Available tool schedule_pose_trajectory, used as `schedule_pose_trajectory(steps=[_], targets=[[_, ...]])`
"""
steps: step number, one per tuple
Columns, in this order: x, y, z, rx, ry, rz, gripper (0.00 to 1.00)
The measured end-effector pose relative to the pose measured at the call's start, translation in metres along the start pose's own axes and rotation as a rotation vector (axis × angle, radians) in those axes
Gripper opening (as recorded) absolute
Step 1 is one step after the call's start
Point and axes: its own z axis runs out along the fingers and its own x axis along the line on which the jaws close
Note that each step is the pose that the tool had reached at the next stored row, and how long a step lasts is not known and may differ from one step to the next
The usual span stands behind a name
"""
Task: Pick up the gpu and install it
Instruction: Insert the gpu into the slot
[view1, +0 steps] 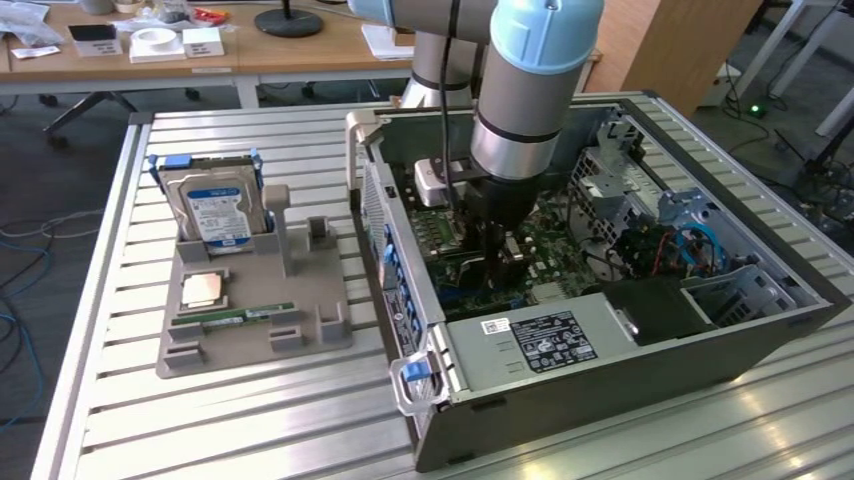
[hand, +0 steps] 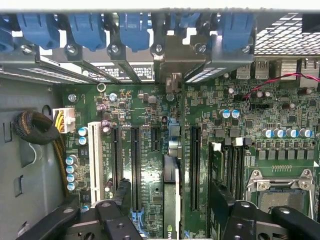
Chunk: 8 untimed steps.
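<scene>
The gpu (hand: 171, 200) stands on edge in a slot of the green motherboard (hand: 150, 105). Its metal bracket (hand: 172, 62) lies against the case's rear slot row. My gripper (hand: 170, 192) is open directly above the card. One black finger (hand: 117, 200) is on each side of it, with a clear gap between each finger and the card. In the exterior view the gripper (view1: 487, 250) reaches down into the open computer case (view1: 400, 250) over the motherboard. The card below it is mostly hidden by the arm.
Blue slot latches (hand: 85, 27) line the rear of the case. The open CPU socket (hand: 280, 192) and empty black slots (hand: 135, 165) lie beside the card. A grey holder (view1: 254, 330) at the exterior view's left carries a hard drive (view1: 214, 205) and a memory stick (view1: 247, 313).
</scene>
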Motion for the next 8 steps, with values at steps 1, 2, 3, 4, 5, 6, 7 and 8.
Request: schedule_pose_trajectory(steps=[1,2,3,4,5,6,7,8], targets=[[0.0,0.0,-0.0002,0.0,0.0,0.0,0.75],[0.0,0.0,-0.0011,-0.0002,0.0003,0.0,0.75],[0.0,-0.0001,-0.0023,-0.0001,0.0002,0.0,0.75],[0.0,-0.0001,-0.0038,0.0,0.0,0.0,0.75],[0.0,-0.0002,-0.0059,-0.0001,0.0001,0.0,0.75],[0.0,-0.0003,-0.0082,0.0,0.0001,0.0,0.75],[0.0,-0.0004,-0.0106,0.0,-0.0001,0.0,0.75],[0.0,-0.0005,-0.0129,0.0,0.0,0.0,0.75]])
